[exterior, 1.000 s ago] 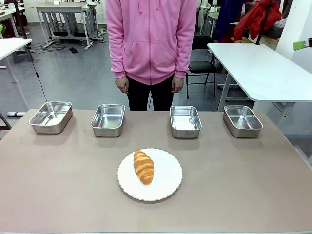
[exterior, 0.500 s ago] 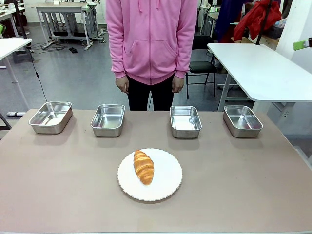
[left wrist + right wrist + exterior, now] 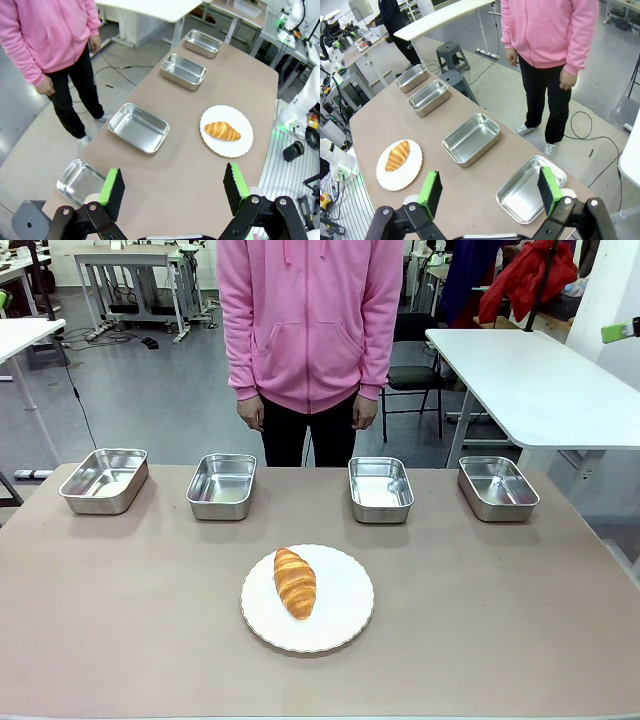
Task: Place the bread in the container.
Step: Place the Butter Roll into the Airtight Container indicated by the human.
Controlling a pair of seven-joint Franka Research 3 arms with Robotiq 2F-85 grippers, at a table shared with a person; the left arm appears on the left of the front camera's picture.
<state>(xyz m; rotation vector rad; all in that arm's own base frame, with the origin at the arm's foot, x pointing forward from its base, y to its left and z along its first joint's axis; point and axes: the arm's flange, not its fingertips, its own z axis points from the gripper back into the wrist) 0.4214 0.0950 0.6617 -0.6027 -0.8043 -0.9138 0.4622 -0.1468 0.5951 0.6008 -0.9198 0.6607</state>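
Note:
The bread [image 3: 295, 582], a golden-brown croissant, lies on a round white plate [image 3: 340, 618] at the table's near middle. Several identical steel trays stand in a row along the far edge, from the leftmost [image 3: 103, 502] to the rightmost [image 3: 497, 508]; all look empty, and nothing marks one as the container. High over the table's left end, my left gripper [image 3: 173, 190] is open with nothing between its green pads, the bread [image 3: 222, 131] far below it. My right gripper [image 3: 489, 190] hangs open above the right end, over a tray [image 3: 530, 189].
A person in a pink hoodie [image 3: 310, 320] stands at the far side, arms hanging down, hands off the table. A white table [image 3: 530, 380] stands behind at the right. Bare brown tabletop [image 3: 120, 610] lies on both sides of the plate.

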